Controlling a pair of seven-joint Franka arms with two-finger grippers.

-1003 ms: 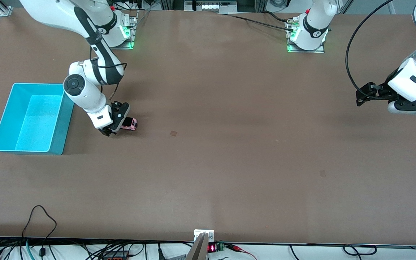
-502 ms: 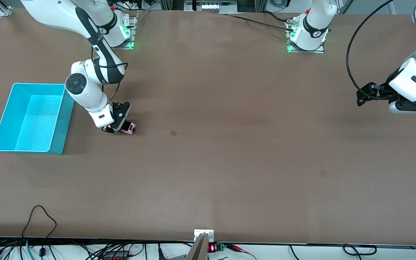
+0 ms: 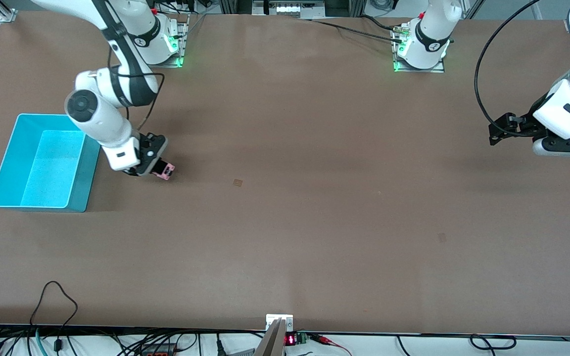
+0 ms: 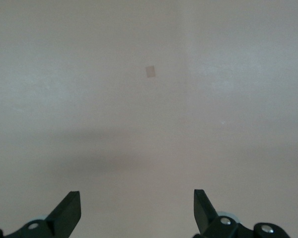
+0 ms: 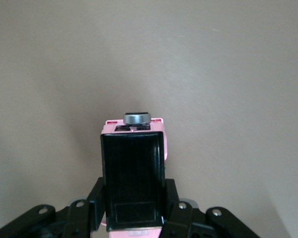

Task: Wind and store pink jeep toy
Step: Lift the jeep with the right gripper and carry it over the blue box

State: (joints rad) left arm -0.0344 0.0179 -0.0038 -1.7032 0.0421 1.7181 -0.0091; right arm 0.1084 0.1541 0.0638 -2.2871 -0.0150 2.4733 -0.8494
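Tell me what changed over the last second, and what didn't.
The right gripper closed on the pink jeep toy and has carried it a little toward the turquoise bin. The left gripper waits open at its end of the table, unmoved; the bin has not shifted.

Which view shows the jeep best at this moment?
The right wrist view: the jeep fills its middle, black roof panel up, clamped in the right gripper. The front view shows only a small pink corner under that gripper, beside the bin. The left wrist view shows only bare table.
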